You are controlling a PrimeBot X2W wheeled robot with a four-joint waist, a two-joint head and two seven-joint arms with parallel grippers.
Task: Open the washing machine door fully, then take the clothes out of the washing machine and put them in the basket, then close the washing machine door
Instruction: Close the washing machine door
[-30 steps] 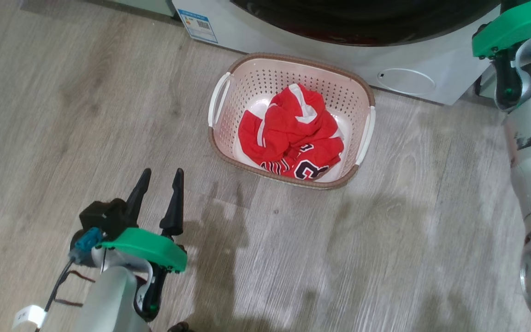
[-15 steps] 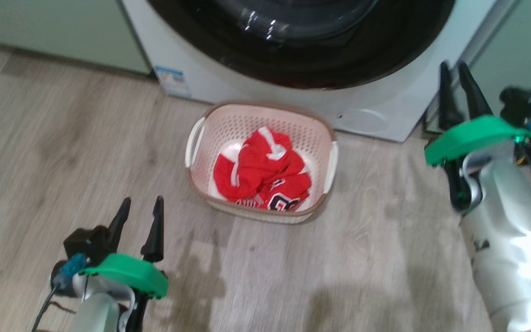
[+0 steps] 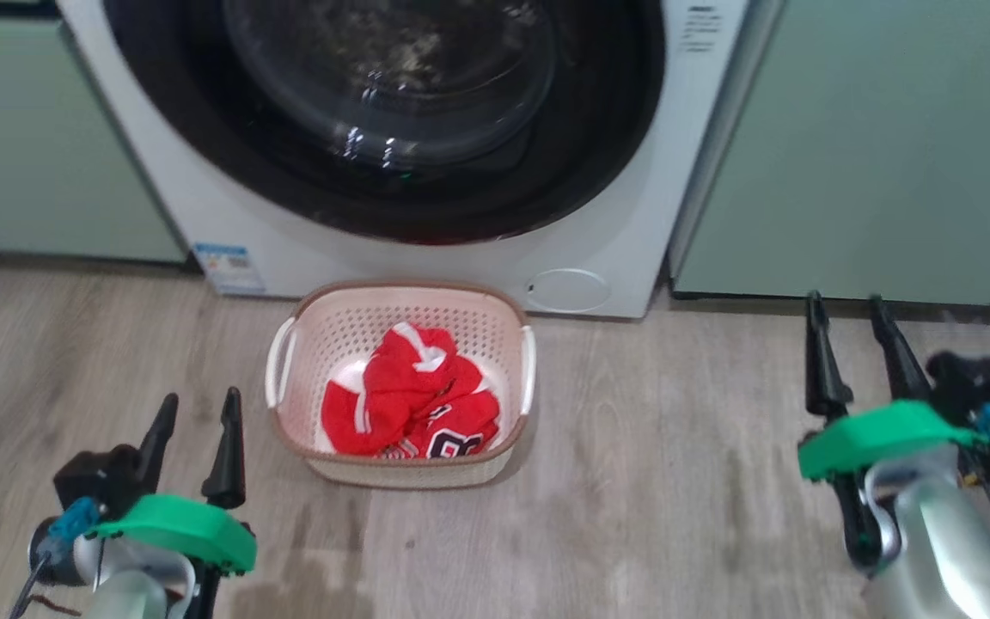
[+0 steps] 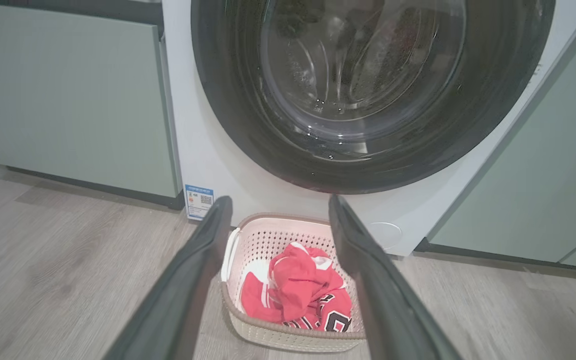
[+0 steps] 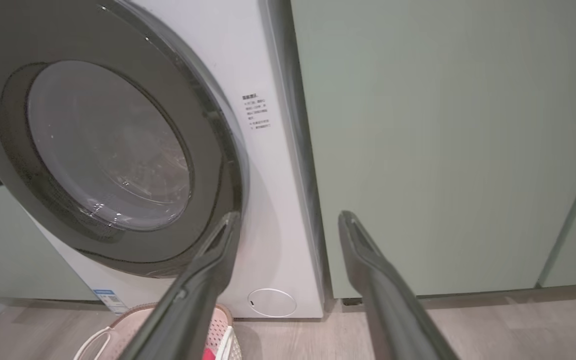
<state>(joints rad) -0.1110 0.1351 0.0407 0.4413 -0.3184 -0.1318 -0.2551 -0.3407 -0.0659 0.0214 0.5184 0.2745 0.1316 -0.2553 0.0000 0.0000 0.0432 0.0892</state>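
The white washing machine (image 3: 607, 232) stands ahead with its round black-rimmed door (image 3: 383, 112) shut flat against the front; the door (image 4: 363, 80) and the door (image 5: 108, 150) show the glass bowl. On the floor before it sits the cream basket (image 3: 400, 383), holding the red jersey (image 3: 409, 404); the basket (image 4: 288, 285) and the jersey (image 4: 298, 290) lie between my left fingers' line of sight. My left gripper (image 3: 194, 430) hovers open at the lower left, empty. At the right my right gripper (image 3: 847, 335) is open and empty, facing the cabinet beside the washer.
Pale green cabinets (image 3: 882, 146) flank the washer on both sides. A small round white service flap (image 3: 568, 290) sits low on the washer front, and a blue-white label (image 3: 229, 268) at its lower left. Wood floor (image 3: 675, 481) spreads around the basket.
The head camera has tilted up, so the basket slid down the picture and more of the door came into sight. The left gripper stayed open; the right one opened and now hangs lower beside me.
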